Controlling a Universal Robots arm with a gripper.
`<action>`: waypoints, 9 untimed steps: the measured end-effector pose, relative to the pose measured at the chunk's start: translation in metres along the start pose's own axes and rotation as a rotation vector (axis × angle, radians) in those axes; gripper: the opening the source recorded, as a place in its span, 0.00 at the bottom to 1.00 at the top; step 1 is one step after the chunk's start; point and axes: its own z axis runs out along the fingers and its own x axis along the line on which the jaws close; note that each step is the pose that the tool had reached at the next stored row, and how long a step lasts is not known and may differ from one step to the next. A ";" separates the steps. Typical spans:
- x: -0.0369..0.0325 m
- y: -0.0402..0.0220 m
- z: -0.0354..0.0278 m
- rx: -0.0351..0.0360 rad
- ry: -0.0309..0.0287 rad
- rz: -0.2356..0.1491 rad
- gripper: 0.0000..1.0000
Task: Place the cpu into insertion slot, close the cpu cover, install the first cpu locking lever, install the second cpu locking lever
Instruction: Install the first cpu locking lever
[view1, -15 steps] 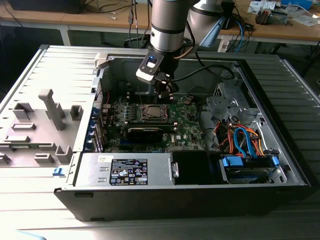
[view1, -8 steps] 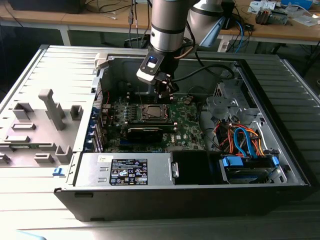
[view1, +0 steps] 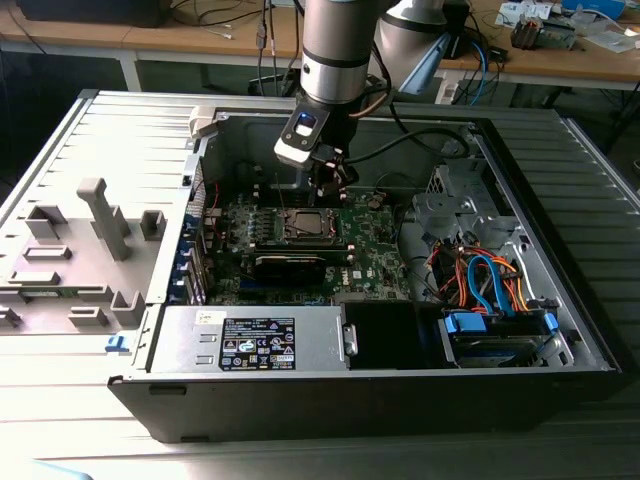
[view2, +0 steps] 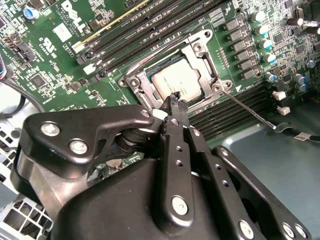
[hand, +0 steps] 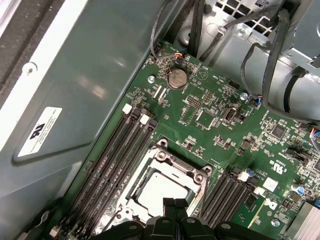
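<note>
I hold the black gripper (hand: 175, 204) clenched on nothing, tips at the thin silvery-dark metal cpu cover (hand: 172, 159) framing the dull silver-grey square cpu (hand: 160, 190), probably to act as 1 blunt pusher.

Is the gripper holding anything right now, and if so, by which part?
Nothing is held. The gripper is shut and empty, its tip close by the cpu cover; the cpu lies under that cover.
</note>
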 end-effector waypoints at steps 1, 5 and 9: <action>0.0000 0.0000 0.0000 0.0000 0.0000 -0.002 0.11; 0.0000 0.0000 0.0000 0.0000 -0.0004 -0.014 0.11; 0.0000 0.0000 0.0000 -0.0001 -0.0007 -0.024 0.11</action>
